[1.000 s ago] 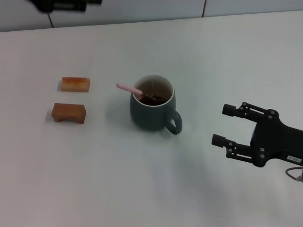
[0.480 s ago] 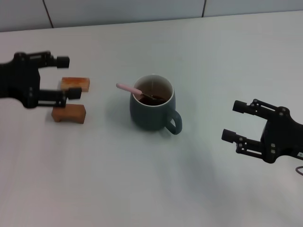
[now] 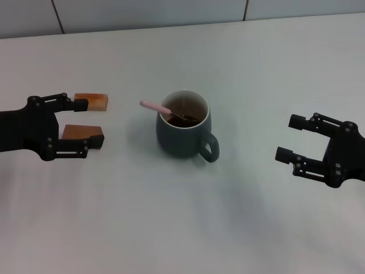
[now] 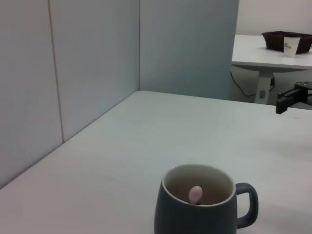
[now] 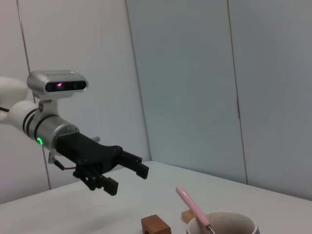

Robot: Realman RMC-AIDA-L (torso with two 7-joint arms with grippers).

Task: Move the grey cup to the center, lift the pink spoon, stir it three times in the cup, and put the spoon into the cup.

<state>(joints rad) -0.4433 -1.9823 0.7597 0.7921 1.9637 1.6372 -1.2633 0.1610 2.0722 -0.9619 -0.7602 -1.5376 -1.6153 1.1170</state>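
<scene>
The slim pale-pink spoon (image 3: 162, 109) hides its metal bowl in the squat blue-grey ceramic mug (image 3: 183, 136); the left end effector (image 3: 80, 128) partly covers two orange-brown wooden blocks (image 3: 91, 101).

Grey cup (image 4: 202, 207) upright on white bench (image 4: 122, 151), handle toward right tool (image 4: 294, 96) far across. Pink spoon (image 4: 195, 194) tip shows inside cup. Grey partition walls (image 4: 97, 58) behind.

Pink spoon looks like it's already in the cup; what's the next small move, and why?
Probably just pull both arms back. The pink spoon already rests bowl-down in the grey cup at mid-table, and the left hand and right hand are open and clear of it.
</scene>
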